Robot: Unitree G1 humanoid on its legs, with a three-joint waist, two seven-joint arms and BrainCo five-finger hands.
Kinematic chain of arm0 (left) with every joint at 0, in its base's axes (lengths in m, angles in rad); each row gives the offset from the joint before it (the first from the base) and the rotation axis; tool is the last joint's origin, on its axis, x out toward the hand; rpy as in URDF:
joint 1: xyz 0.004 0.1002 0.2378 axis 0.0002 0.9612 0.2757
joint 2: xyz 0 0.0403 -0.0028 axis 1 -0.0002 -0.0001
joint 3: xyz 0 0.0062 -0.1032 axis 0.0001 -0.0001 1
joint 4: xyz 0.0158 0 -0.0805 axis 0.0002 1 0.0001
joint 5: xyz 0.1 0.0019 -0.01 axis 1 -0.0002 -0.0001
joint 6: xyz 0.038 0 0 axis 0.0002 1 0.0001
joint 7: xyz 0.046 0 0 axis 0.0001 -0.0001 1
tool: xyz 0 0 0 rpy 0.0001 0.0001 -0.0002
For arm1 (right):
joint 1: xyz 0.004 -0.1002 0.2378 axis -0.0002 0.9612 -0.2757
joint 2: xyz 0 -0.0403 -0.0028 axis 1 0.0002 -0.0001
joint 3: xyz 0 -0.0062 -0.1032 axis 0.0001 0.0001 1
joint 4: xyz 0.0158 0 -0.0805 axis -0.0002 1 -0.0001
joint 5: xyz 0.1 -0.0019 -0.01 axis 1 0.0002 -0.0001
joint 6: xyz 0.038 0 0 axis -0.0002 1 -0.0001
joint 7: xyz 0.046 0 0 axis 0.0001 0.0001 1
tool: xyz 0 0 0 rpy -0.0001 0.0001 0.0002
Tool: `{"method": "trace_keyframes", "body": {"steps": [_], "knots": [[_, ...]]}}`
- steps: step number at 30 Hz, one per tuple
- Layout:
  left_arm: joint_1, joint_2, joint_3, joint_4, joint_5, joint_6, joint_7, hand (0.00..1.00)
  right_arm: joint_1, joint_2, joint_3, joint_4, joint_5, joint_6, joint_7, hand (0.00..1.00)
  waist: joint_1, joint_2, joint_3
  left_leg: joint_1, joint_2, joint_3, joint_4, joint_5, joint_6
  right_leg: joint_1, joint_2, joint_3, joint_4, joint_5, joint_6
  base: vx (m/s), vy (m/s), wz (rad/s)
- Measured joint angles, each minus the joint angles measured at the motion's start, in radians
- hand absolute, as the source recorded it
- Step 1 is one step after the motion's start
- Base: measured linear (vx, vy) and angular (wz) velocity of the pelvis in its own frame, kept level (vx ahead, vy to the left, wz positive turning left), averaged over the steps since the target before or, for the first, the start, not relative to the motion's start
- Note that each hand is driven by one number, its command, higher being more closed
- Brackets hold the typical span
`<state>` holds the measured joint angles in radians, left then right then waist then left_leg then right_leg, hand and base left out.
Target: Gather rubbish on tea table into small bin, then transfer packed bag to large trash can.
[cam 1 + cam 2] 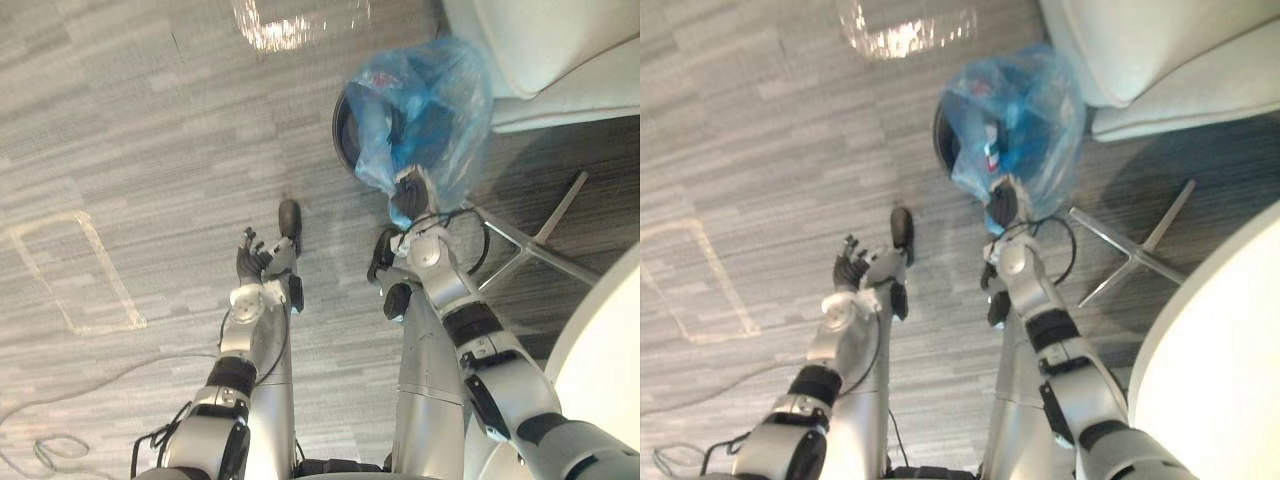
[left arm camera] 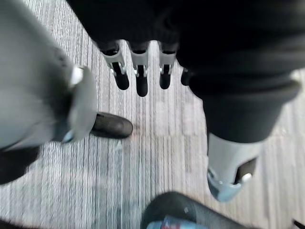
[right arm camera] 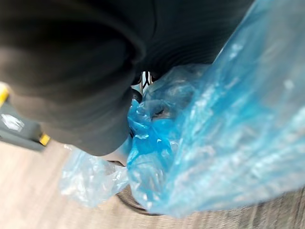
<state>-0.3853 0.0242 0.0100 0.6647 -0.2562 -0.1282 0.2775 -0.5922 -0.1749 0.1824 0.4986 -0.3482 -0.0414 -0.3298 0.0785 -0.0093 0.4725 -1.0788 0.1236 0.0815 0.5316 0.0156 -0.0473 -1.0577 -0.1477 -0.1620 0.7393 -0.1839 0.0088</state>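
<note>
A translucent blue rubbish bag (image 1: 425,105) with items inside hangs over a dark round bin (image 1: 345,135) on the grey floor. My right hand (image 1: 409,193) is at the bag's near edge. In the right wrist view its fingers (image 3: 143,82) are curled into the bunched blue plastic (image 3: 157,124), with the bin's rim (image 3: 131,200) below. My left hand (image 1: 254,262) is held over bare floor to the left of the bin, apart from the bag. Its fingers (image 2: 138,71) are straight and hold nothing. The bin's edge (image 2: 190,210) shows beyond them.
A white armchair (image 1: 545,50) stands just behind and right of the bin. Metal table legs (image 1: 530,240) spread on the floor right of my right arm. A white round table edge (image 1: 605,350) is at the lower right. A taped outline (image 1: 70,270) marks the floor at left.
</note>
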Motion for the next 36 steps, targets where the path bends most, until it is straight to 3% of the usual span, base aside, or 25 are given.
{"method": "trace_keyframes", "body": {"steps": [7, 11, 18, 21, 27, 36], "knots": [[0.109, -0.002, 0.005, 0.067, 0.059, 0.03, -0.03, 0.0, 0.194, 0.084, 0.0, -0.063, 0.086, -0.006, 0.063, 1.0, 0.0, -0.02, -0.015, 0.273, 0.002, 0.046, -0.111, 0.018, 0.004, 0.259, 0.005, 0.003, -0.115, 0.02, 0.001, 0.04, -0.005, -0.04], [0.182, -0.021, 0.012, 0.107, 0.103, 0.046, -0.047, 0.0, 0.314, 0.108, 0.001, -0.095, 0.15, -0.008, 0.107, 1.0, -0.006, -0.037, -0.091, 0.437, -0.003, 0.054, -0.184, 0.013, -0.004, 0.427, 0.013, -0.003, -0.2, 0.021, 0.004, 0.09, -0.011, -0.02], [0.297, -0.037, -0.015, 0.139, 0.171, 0.057, -0.084, 0.0, 0.52, 0.118, 0.05, -0.183, 0.156, -0.009, 0.195, 1.0, -0.022, -0.05, -0.234, 0.673, -0.008, 0.078, -0.338, 0.016, -0.014, 0.654, 0.036, 0.003, -0.366, 0.04, 0.022, 0.14, -0.014, -0.09], [0.303, -0.026, -0.031, 0.178, 0.199, 0.059, -0.088, 0.0, 0.547, 0.115, 0.058, -0.188, 0.153, -0.009, 0.228, 1.0, -0.022, -0.047, -0.284, 0.743, -0.009, 0.09, -0.404, 0.034, -0.023, 0.724, 0.05, 0.013, -0.451, 0.07, 0.03, 0.15, 0.01, -0.16], [0.311, 0.04, -0.069, 0.212, 0.237, 0.067, -0.107, 0.0, 0.539, 0.067, 0.069, -0.166, 0.152, -0.031, 0.283, 1.0, -0.031, -0.046, -0.316, 0.846, -0.018, 0.091, -0.478, 0.052, -0.025, 0.866, 0.077, 0.032, -0.628, 0.15, 0.044, 0.09, 0.031, -0.11], [0.388, 0.08, -0.088, 0.237, 0.275, 0.067, -0.114, 0.0, 0.531, 0.047, 0.076, -0.046, 0.129, -0.061, 0.317, 1.0, -0.039, -0.039, -0.364, 0.966, -0.058, 0.062, -0.599, 0.094, -0.006, 0.956, 0.058, 0.042, -0.708, 0.181, 0.061, -0.02, 0.053, 0.0]]}}
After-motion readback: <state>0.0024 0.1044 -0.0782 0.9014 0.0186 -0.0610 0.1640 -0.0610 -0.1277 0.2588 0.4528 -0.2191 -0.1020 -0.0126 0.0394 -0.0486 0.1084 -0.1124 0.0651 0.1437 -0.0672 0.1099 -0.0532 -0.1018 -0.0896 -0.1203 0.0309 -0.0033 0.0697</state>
